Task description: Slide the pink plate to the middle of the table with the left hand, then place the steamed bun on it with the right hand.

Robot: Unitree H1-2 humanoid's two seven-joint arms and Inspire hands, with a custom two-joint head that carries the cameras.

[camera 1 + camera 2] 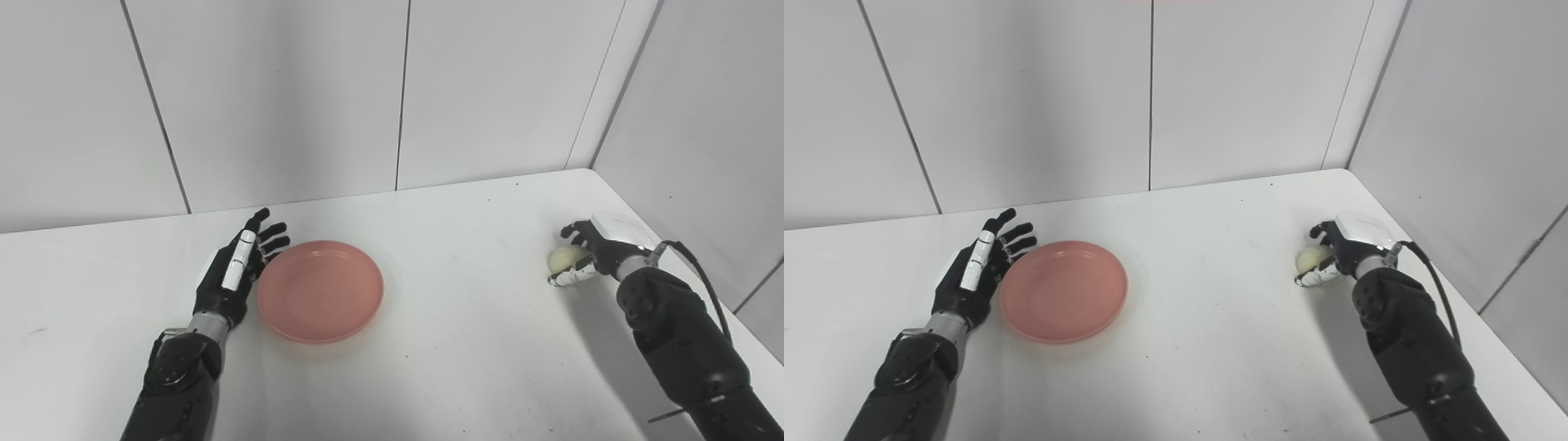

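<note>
White wall panels stand behind a white table [465, 343] that fills the lower part of the left eye view. On the left part of it lies the pink plate [320, 290], a little left of the middle of the table. The left hand [236, 269] stands on its edge just beside the left rim of the plate, the fingers straight and apart, holding nothing; I cannot tell if it touches the rim. At the far right, near the corner of the walls, the right hand [588, 254] is curled around the steamed bun [565, 258], which seems to sit on the table and not yet in the air.

From the right eye view the plate [1063, 290] shows empty, and the left hand [980, 269] is again beside its left rim with the palm turned to it. The right hand [1335, 254] is closed on the bun [1309, 258], well apart from the plate.

I judge that the sliding step is near its end or just finished, and the bun step is beginning. The next move calls for lifting the bun with a firm but soft hold, because it can squash, and carrying it left across the table to the plate. The left hand should leave room.
</note>
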